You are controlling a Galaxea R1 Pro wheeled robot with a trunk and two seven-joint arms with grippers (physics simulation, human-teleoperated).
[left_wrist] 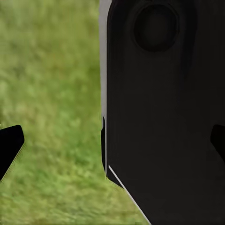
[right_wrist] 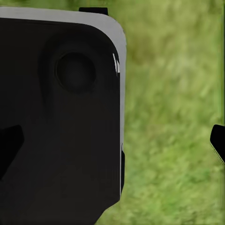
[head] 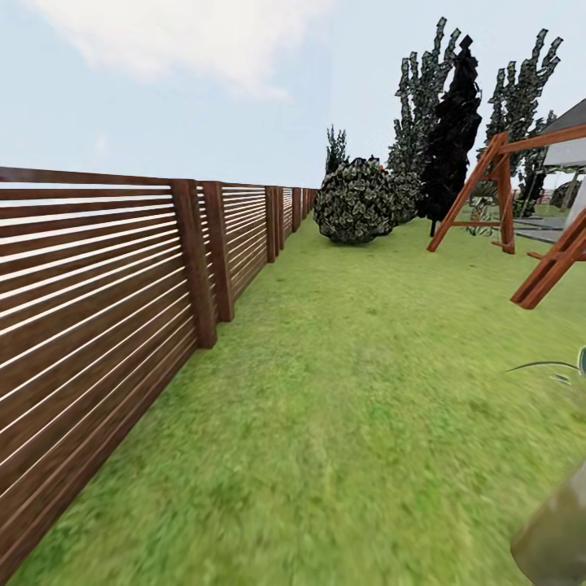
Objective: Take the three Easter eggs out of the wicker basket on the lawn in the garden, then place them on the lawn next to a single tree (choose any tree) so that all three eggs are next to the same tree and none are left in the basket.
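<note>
Fingers (left_wrist: pixel 10 146) on both wrists sit spread wide and empty over lawn (head: pixel 350 391), no eggs or basket to aim at yet, the nearest trees (head: pixel 452 130) far ahead-right past the bush (head: pixel 356 202), so neither arm is favoured.

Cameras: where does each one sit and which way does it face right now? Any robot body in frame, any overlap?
Head view: on the robot's head, facing forward along the lawn beside a slatted wooden fence, toward a round bush, trees and a wooden swing frame.
Left wrist view: on the left arm, facing down at grass; a dark fingertip and a black robot panel show.
Right wrist view: on the right arm, facing down at grass; dark fingertip, black panel.
Shared: lawn, in all three views.
</note>
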